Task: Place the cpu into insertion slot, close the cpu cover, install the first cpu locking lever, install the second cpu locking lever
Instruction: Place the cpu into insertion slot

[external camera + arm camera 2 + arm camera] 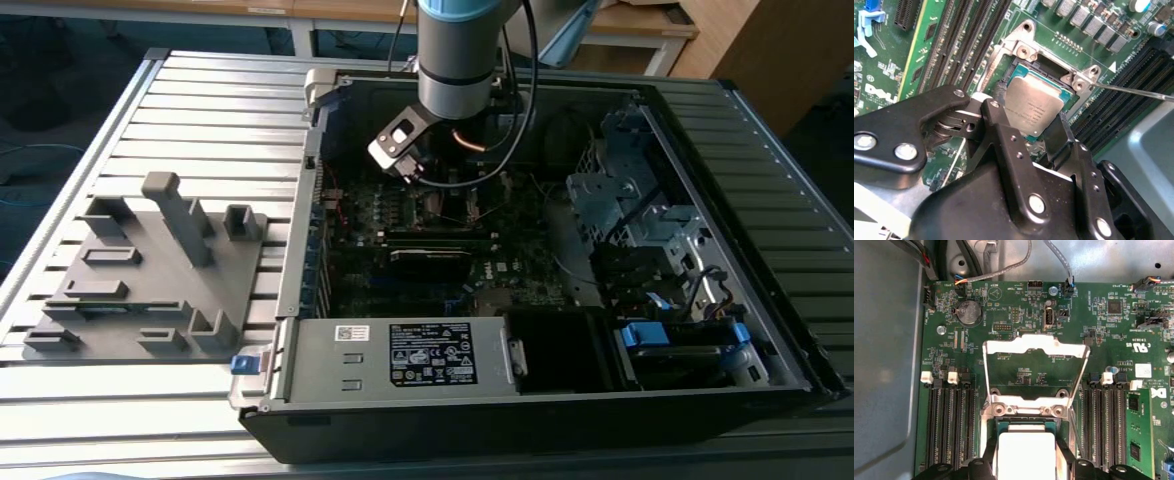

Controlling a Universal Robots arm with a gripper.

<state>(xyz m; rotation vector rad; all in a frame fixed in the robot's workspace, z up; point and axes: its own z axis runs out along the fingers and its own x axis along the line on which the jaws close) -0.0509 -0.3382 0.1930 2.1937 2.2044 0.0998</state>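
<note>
Over the green motherboard's [1094, 330] socket, upper middle of the exterior view, the small flat silver-grey square cpu [1036, 105] is being clamped by the black gripper [1030, 118]. The thin shiny silver cpu cover [1036, 345] is standing open (insertion apparently unfinished), with the wire locking levers [1134, 91] awaiting latching.

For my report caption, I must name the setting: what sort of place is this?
Probably a robotics lab bench: an open computer case lies on a slotted metal table, a robot arm reaches into it, and a grey fixture tray sits beside.
</note>
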